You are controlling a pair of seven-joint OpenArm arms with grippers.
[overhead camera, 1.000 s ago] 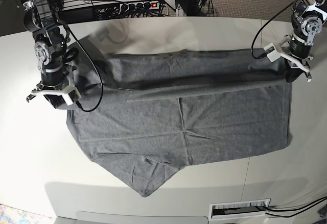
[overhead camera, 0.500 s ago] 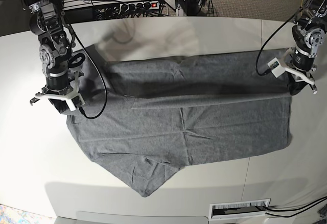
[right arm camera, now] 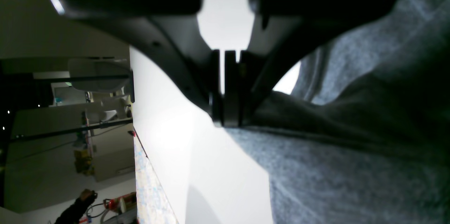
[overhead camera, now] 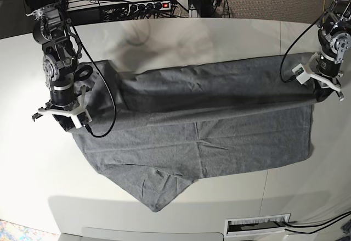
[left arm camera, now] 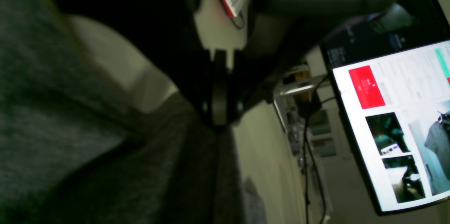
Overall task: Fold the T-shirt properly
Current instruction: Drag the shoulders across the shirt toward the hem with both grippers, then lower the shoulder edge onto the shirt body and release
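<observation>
The heather-grey T-shirt (overhead camera: 208, 147) lies spread across the white table, its far edge lifted and doubled over toward the front in a long raised fold. At the base view's right, my left gripper (overhead camera: 320, 94) is shut on the fold's corner. At the base view's left, my right gripper (overhead camera: 67, 121) is shut on the other corner. The left wrist view shows the left gripper (left arm camera: 220, 120) with jaws together and grey fabric (left arm camera: 70, 129) at the tips. The right wrist view shows the right gripper (right arm camera: 225, 120) pinched shut, the cloth (right arm camera: 351, 167) bunching beside it.
A power strip (overhead camera: 142, 5) and cables sit behind the table's far edge (overhead camera: 219, 27). A slotted vent (overhead camera: 258, 224) lies at the front edge. A lit monitor (left arm camera: 397, 122) stands beyond the table in the left wrist view.
Both grippers have moved toward the table's front, pulling the shirt's lifted far edge with them. The fold now lies further over the lower half.
</observation>
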